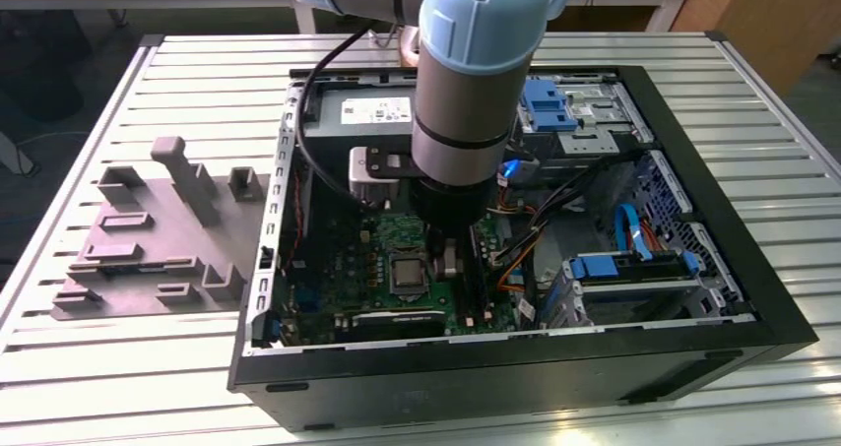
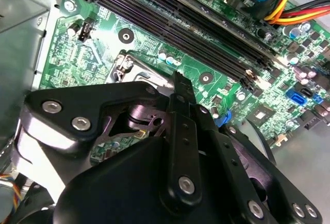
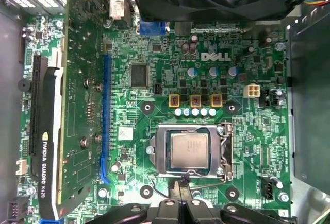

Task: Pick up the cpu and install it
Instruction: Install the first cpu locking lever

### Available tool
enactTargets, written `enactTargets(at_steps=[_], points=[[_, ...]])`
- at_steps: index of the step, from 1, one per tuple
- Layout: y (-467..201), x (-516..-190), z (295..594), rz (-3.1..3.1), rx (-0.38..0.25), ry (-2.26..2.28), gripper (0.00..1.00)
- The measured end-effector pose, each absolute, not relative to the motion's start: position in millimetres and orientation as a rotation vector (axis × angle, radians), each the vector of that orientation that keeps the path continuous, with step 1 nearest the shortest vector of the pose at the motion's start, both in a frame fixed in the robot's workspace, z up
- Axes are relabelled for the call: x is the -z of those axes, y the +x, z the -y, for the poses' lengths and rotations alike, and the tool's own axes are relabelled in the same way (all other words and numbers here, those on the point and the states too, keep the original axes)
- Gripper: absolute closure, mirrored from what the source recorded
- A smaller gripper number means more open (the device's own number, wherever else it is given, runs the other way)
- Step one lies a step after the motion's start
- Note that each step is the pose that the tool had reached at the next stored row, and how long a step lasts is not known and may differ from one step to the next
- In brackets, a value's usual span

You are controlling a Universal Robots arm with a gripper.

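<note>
The cpu [image 3: 189, 150] lies flat inside the metal-framed socket [image 3: 161, 152] on the green motherboard [image 3: 154, 80], its silvery top showing in the first wrist view. The arm's gripper [image 3: 181, 190] hangs just beside the socket's edge, empty, with its dark fingertips [image 3: 179, 189] pressed together and apart from the cpu.

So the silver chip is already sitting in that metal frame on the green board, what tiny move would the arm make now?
Probably a short straight lift. The cpu lies flat inside the socket, and the hand sits just beside the socket's edge, holding nothing that I can see.
</note>
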State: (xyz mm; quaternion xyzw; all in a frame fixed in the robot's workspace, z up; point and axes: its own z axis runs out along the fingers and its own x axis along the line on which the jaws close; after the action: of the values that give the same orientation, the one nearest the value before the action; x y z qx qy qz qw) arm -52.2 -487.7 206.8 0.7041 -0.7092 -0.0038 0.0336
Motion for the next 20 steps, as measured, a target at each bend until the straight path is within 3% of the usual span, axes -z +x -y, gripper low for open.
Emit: enactTargets(at_steps=[20], points=[[-53,-191,494,2.137,0.008,2.208,0.89]])
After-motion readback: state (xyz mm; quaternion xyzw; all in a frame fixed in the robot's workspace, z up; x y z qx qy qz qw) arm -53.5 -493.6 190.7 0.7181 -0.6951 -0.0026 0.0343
